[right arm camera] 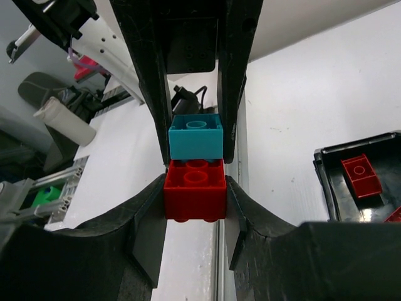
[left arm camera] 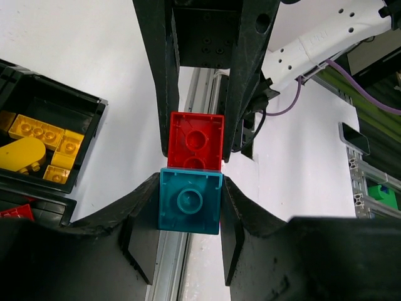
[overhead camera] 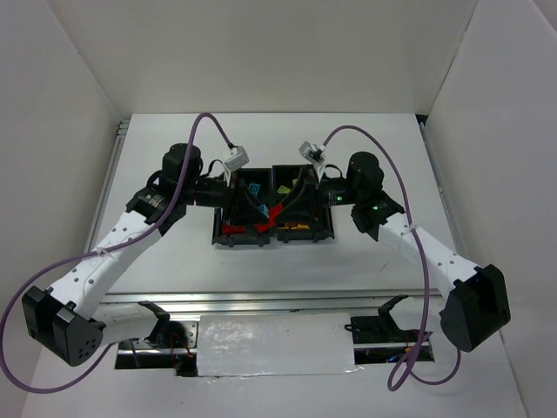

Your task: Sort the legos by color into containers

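Observation:
Two legos are stuck together, a cyan brick [left arm camera: 189, 200] and a red brick [left arm camera: 195, 141], and they hang in the air over the black tray. My left gripper [left arm camera: 189, 207] is shut on the cyan brick. From the opposite side, my right gripper [right arm camera: 195, 200] is shut on the red brick [right arm camera: 195, 191], with the cyan brick [right arm camera: 196, 139] beyond it. From above, both grippers meet over the black tray [overhead camera: 326, 235] of containers. One compartment holds yellow legos [left arm camera: 37, 147]; another holds a red lego [right arm camera: 361, 175].
The tray's wall [left arm camera: 88, 141] lies left of the left gripper, and its rim [right arm camera: 321, 182] lies right of the right gripper. An aluminium rail [left arm camera: 200, 94] runs along the table's near edge. White walls enclose the table [overhead camera: 383, 261].

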